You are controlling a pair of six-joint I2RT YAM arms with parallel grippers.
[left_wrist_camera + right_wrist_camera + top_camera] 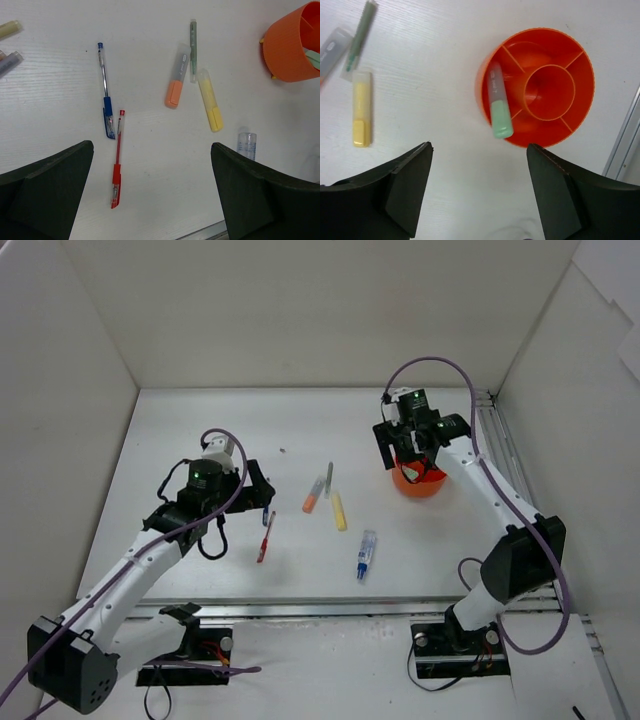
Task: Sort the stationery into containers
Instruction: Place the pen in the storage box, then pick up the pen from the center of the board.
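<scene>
White table (200,430), plain white walls (300,310)

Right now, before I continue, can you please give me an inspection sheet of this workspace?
Surface: white table, no spill seen.
Job's things: green marker leaning in orange cup; orange marker, yellow marker, grey pen, blue pen, red pen, blue-capped tube lying loose; more blurred markers at the left wrist view's edge.
Clutter: one tiny dark speck.
Grippers: left gripper open over the pens; right gripper open over the cup.
Cables: purple cable looped above each arm.
Surroundings: white walls; metal rail at right.
</scene>
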